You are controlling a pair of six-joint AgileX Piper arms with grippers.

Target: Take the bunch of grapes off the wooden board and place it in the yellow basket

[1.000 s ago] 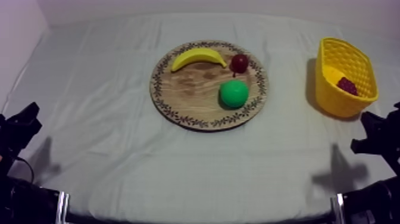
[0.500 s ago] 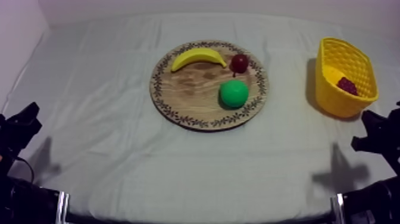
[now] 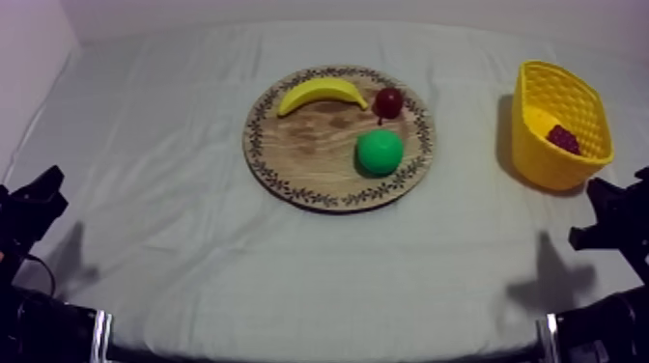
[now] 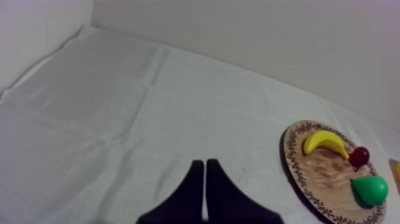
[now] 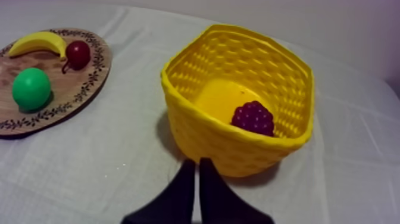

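The bunch of grapes (image 3: 563, 139) (image 5: 253, 117) lies inside the yellow basket (image 3: 541, 154) (image 5: 196, 134) at the table's right. The round wooden board (image 3: 309, 159) (image 4: 300, 173) (image 5: 53, 101) holds a banana (image 3: 321, 94) (image 4: 324, 143) (image 5: 37, 43), a small red fruit (image 3: 388, 101) (image 4: 359, 157) (image 5: 77, 53) and a green pear (image 3: 380, 152) (image 4: 370, 189) (image 5: 31, 88). My left gripper (image 3: 39, 198) (image 4: 205, 167) hovers at the left, its fingers together as a narrow wedge over bare cloth. My right gripper (image 3: 608, 217) (image 5: 197, 165) hovers at the right, shut on nothing, just in front of the basket.
The grey-white cloth (image 3: 193, 241) lies wrinkled between the board and both arms. A pale wall (image 4: 268, 36) bounds the table's far side.
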